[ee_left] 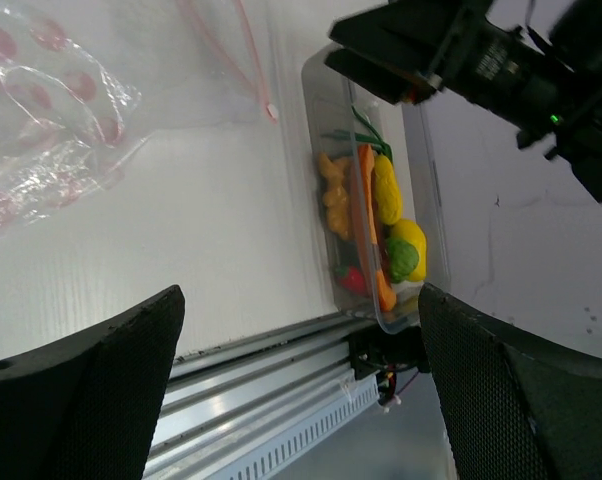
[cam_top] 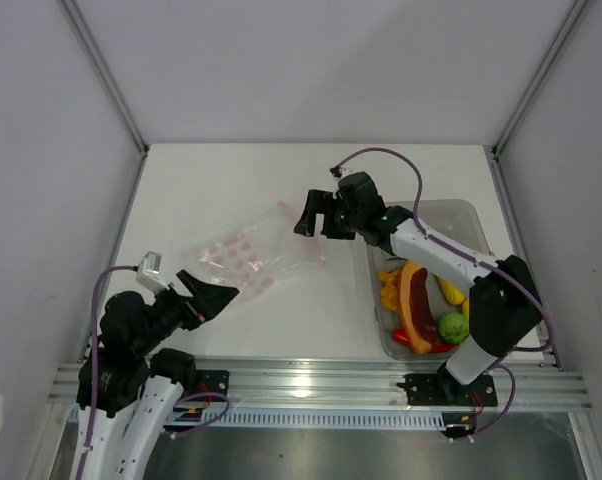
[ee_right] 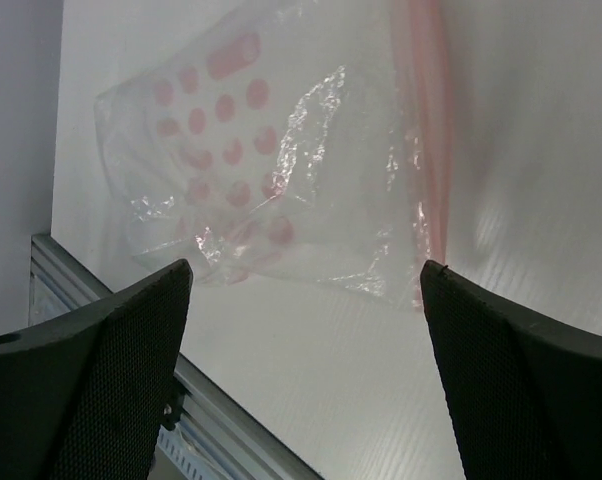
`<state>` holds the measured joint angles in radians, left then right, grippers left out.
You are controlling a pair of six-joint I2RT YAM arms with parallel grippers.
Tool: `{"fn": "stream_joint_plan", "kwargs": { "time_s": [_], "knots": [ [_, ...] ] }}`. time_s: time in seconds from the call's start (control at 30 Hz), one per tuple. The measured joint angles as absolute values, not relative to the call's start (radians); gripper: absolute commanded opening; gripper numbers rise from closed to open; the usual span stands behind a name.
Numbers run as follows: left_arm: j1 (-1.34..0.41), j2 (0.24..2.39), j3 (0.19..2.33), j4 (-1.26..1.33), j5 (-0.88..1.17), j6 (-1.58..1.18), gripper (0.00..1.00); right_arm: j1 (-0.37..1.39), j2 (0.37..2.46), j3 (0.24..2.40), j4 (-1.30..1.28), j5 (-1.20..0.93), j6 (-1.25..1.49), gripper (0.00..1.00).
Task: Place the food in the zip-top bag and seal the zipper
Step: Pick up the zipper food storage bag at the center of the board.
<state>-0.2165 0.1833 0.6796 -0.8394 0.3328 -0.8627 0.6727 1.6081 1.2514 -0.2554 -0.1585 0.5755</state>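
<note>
Pink zipper: right wrist | food: left wrist | left claw, right claw spread wide

text: none legible | labels: none | brands: none

1. Zip-top bag: clear, with rows of pink spots.
2. Zipper: pale pink strip.
3. Food: yellow, green, red, orange and reddish-brown pieces.
4. Bin: clear.
5. Counter: white.
6. Left pincer, right pincer: black.
7. Cable: purple.
</note>
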Motion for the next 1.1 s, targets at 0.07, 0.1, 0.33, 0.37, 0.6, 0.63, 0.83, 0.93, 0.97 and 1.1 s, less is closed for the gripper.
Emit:
{"fn": "stream_joint_plan", "kwargs": {
  "time_s": [0.07, 0.1, 0.33, 0.37, 0.6, 0.63, 0.83, 0.93, 0.97, 1.1],
  "knots": [
    [-0.216, 0.181, 0.677, -0.836, 0.373, -0.863, 0.99, 0.637, 1.648, 1.251, -0.228, -0.203, 0.575, 0.95],
    [-0.216, 0.177, 0.672, -0.83, 0.394, -0.863, 0.99, 0.621, 1.666, 1.251, -0.213, -0.227, 0.574, 0.94],
    [-0.216, 0.168, 0.662, -0.809, 0.464, -0.863, 0.98, 0.554, 1.769, 1.242, -0.122, -0.384, 0.548, 0.87],
    [-0.216, 0.168, 0.662, -0.808, 0.469, -0.863, 0.97, 0.554, 1.779, 1.238, -0.111, -0.403, 0.546, 0.87],
    [-0.216, 0.186, 0.662, -0.802, 0.481, -0.863, 0.96, 0.555, 1.881, 1.208, -0.006, -0.506, 0.537, 0.85],
    [-0.216, 0.189, 0.662, -0.802, 0.482, -0.863, 0.96, 0.555, 1.897, 1.203, 0.01, -0.519, 0.535, 0.83],
    [-0.216, 0.189, 0.662, -0.802, 0.483, -0.863, 0.95, 0.557, 1.945, 1.192, 0.066, -0.58, 0.526, 0.75],
    [-0.216, 0.189, 0.662, -0.802, 0.483, -0.863, 0.95, 0.561, 1.946, 1.189, 0.076, -0.58, 0.516, 0.79],
    [-0.216, 0.19, 0.662, -0.802, 0.483, -0.863, 0.95, 0.562, 1.946, 1.189, 0.079, -0.579, 0.514, 0.8],
    [-0.216, 0.192, 0.662, -0.802, 0.484, -0.862, 0.95, 0.565, 1.946, 1.183, 0.079, -0.552, 0.49, 0.82]
  ]
}}
